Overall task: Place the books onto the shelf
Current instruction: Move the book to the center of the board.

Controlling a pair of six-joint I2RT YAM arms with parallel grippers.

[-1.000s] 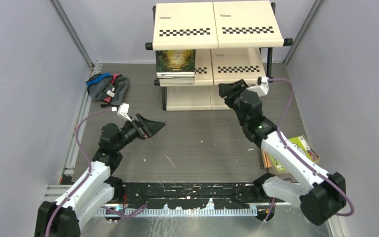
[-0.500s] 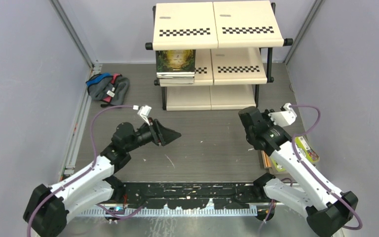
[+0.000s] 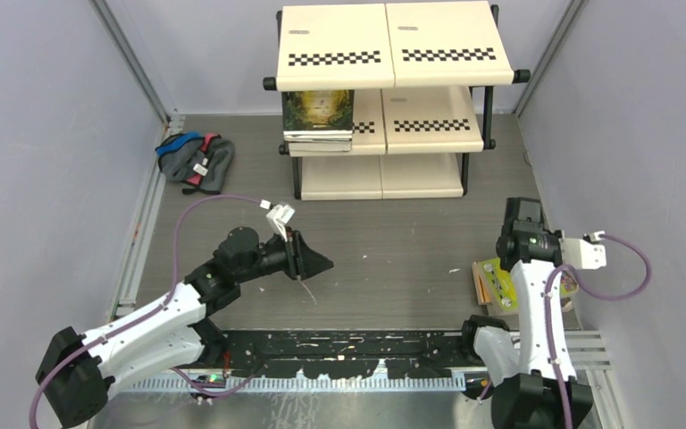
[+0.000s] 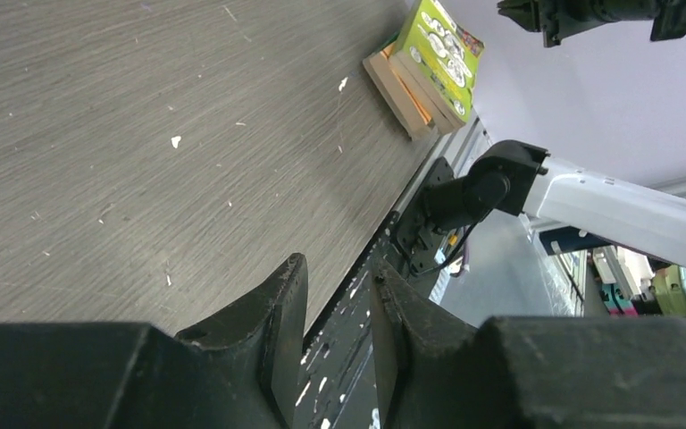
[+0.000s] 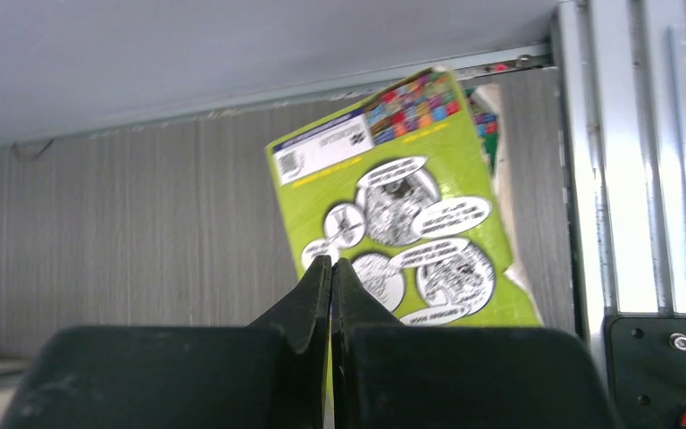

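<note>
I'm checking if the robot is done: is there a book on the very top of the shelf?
No, the top board of the shelf shows only checkered strips; the books lie one board down.

Robotics lab cell, plain grey walls point(image 3: 36, 107), aluminium frame rails point(image 3: 134, 250)

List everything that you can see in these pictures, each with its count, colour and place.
shelf: one, cream boards, black frame, far side
books on shelf: small stack, green-gold cover on top, middle board, left half
books on table: small stack, lime green on top, right edge
cloth bundle: one, grey, blue and red, far left
table: one, grey
left gripper: black, slightly open, empty, above table
right gripper: black, shut, empty, near books on table
</note>
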